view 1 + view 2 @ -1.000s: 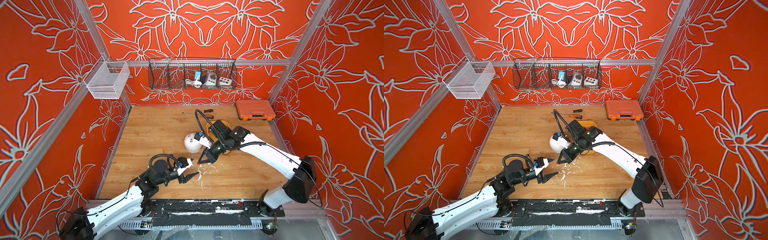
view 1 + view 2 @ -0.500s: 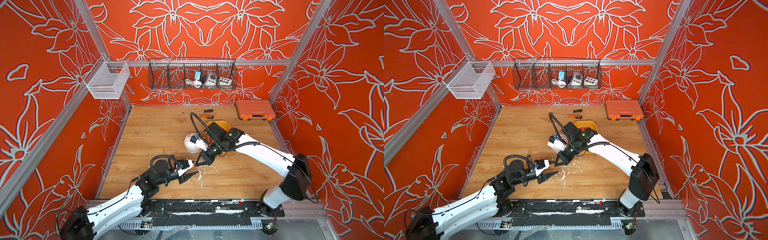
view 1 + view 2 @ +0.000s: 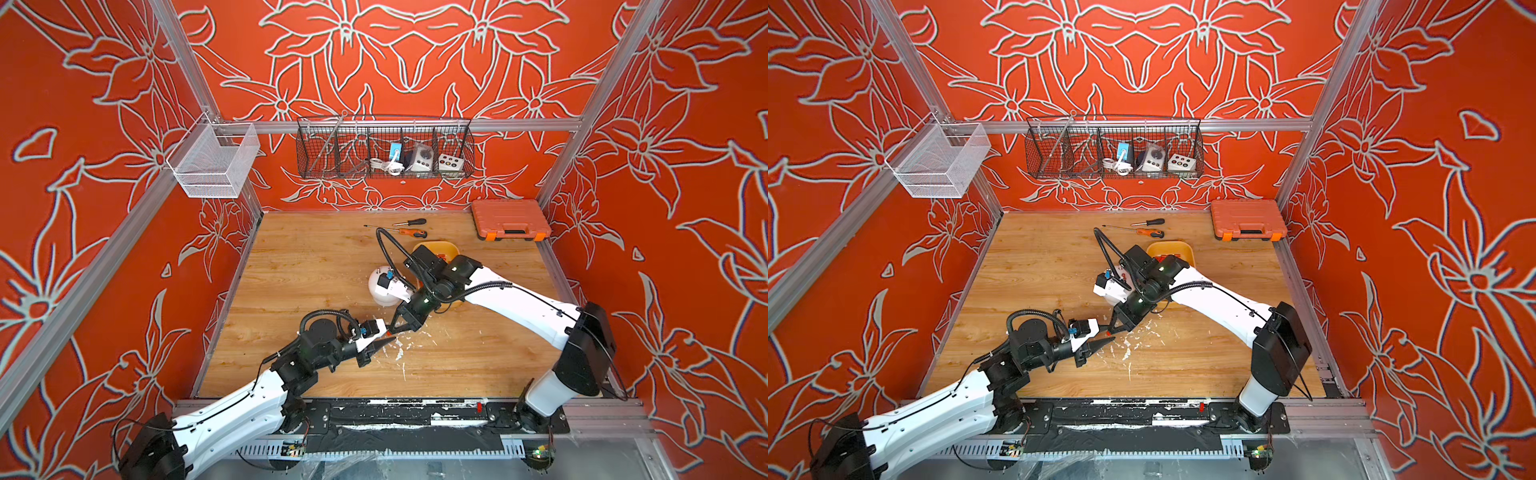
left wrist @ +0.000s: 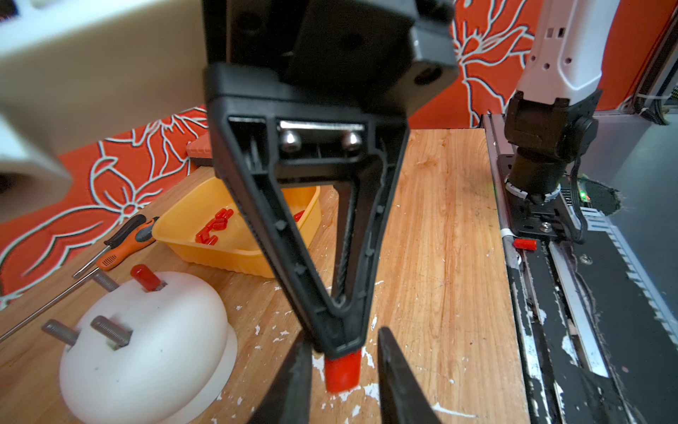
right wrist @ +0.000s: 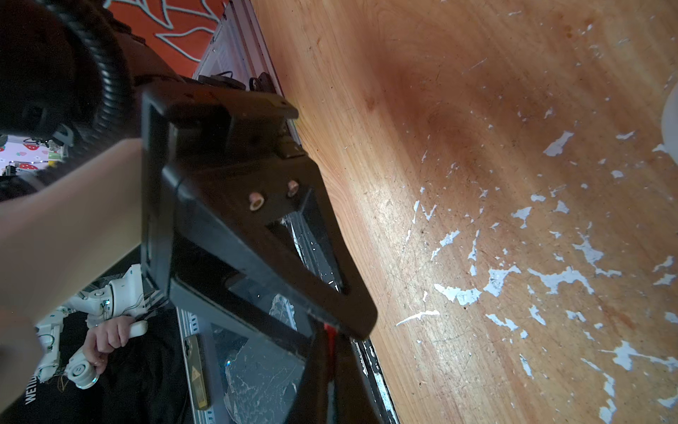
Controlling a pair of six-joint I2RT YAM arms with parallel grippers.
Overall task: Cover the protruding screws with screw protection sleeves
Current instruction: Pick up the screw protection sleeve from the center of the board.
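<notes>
Just below the middle of the frame in both top views, the right gripper (image 3: 392,330) has its fingers pressed together on one end of a red sleeve (image 4: 342,370), low over the table (image 3: 311,257). The left gripper (image 3: 384,336) meets it tip to tip, its fingers (image 4: 293,374) spread either side of the sleeve with a sliver of daylight on each side. From above the sleeve is only a red speck. The left wrist view shows it whole, plus the white dome (image 4: 146,337) with three bare protruding screws (image 4: 110,332) and one capped in red. The right wrist view catches just a red sliver. The sleeve's long axis follows the right gripper's fingers, free end aimed at the left gripper.
</notes>
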